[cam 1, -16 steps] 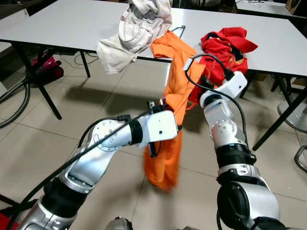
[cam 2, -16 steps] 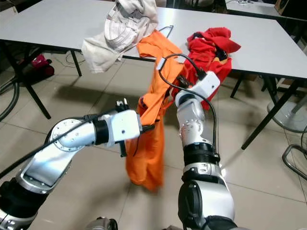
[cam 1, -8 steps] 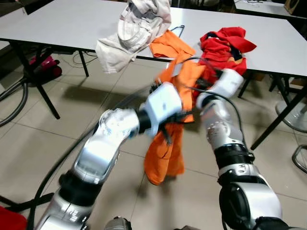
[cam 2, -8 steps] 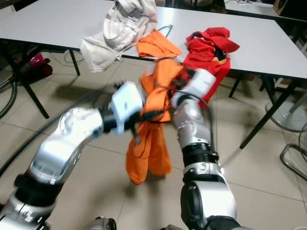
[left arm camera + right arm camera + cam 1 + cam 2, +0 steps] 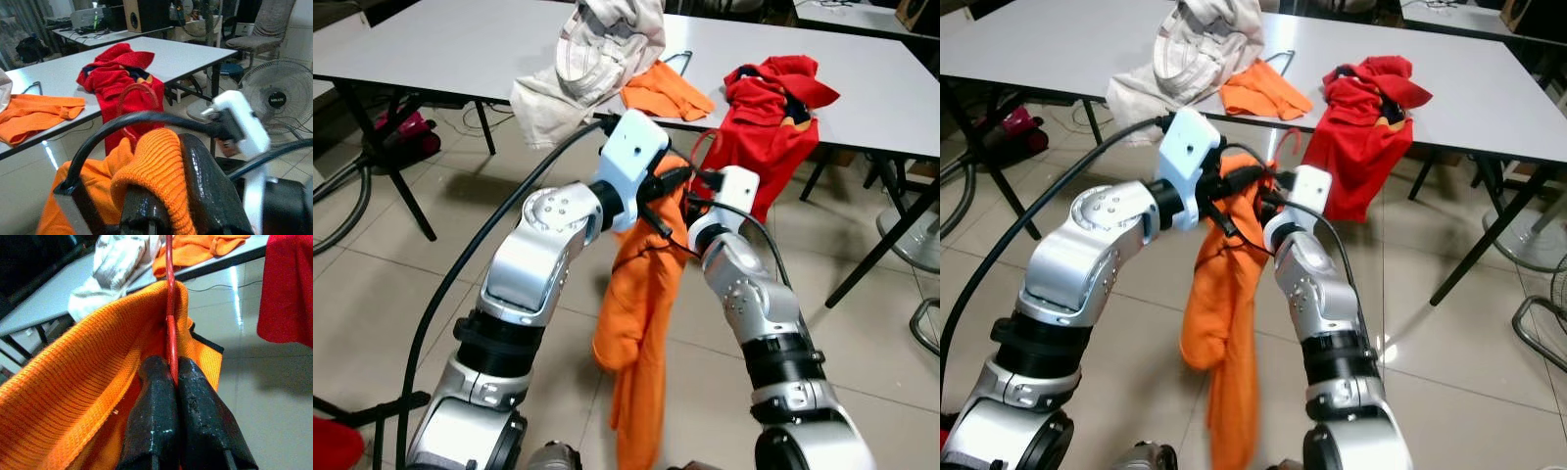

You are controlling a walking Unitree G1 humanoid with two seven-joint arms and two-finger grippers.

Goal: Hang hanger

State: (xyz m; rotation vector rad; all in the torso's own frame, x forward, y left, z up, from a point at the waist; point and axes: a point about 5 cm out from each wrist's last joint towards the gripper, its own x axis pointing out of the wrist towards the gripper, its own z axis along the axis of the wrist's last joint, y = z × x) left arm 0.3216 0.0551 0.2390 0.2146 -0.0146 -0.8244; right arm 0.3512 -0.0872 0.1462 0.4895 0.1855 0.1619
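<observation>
An orange knit garment (image 5: 636, 313) hangs in the air between my two arms, its lower end trailing toward the tiled floor. A thin red hanger (image 5: 169, 308) runs up through its neck opening, and the red hook (image 5: 1287, 149) pokes out above the cloth. My right gripper (image 5: 168, 364) is shut on the hanger wire. My left gripper (image 5: 668, 188) is shut on the garment's ribbed edge (image 5: 156, 156), right beside the right gripper (image 5: 693, 201). Both are held in front of the white table (image 5: 460, 49).
On the table lie a beige garment (image 5: 587, 59), a folded orange cloth (image 5: 666, 93), a black hanger (image 5: 680, 59) and a red garment (image 5: 773, 108) drooping over the edge. Black table legs (image 5: 881, 250) stand to the right, and a floor fan (image 5: 276, 98) beyond.
My left arm has lifted, and both arms have moved in toward each other. The orange garment came away from the table edge and now hangs free, nearer the camera.
</observation>
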